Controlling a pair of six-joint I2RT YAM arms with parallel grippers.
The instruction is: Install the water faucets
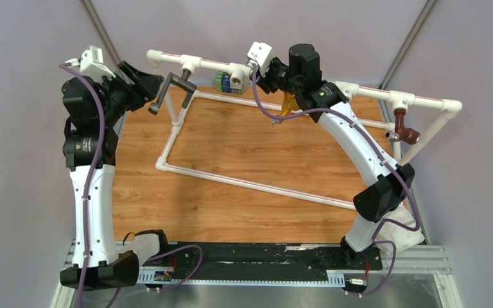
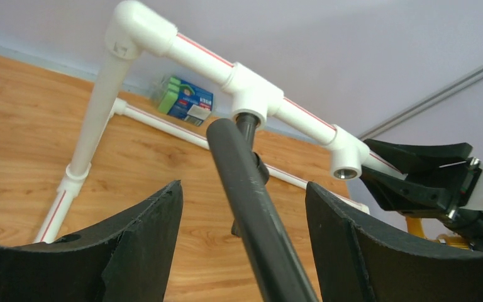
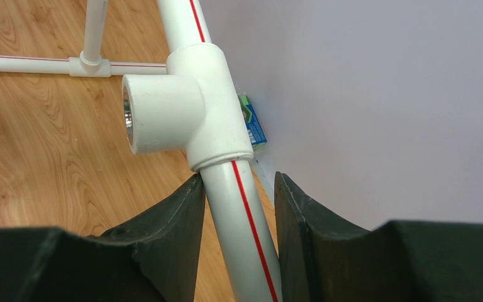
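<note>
Left gripper (image 2: 244,189) stood wide: matte black fingers (image 2: 144,239), rough at the edges, lay either side of the faucet's tube without touching it, so nothing was held. The dark grey faucet (image 2: 251,207) hung from the first tee fitting (image 2: 255,94), its threaded end in the tee's mouth; how far it was screwed home could not be told. Judgement: metal, rigid and weighty for its length. The tube is round and smooth, so it is liable to roll in a pinch. Best taken square across the straight tube just below the tee, or at the cross-bar if turning is wanted. Along the rail from that tee, the right gripper (image 3: 236,182) was closed narrowly on the white top pipe (image 3: 239,239), just past a second, empty tee (image 3: 182,107) with a metal-lined bore. The pipe was glossy plastic with a red stripe. Behind the first tee, a green-and-blue box (image 2: 185,100) sat on the wood-grain table (image 2: 25,126).
</note>
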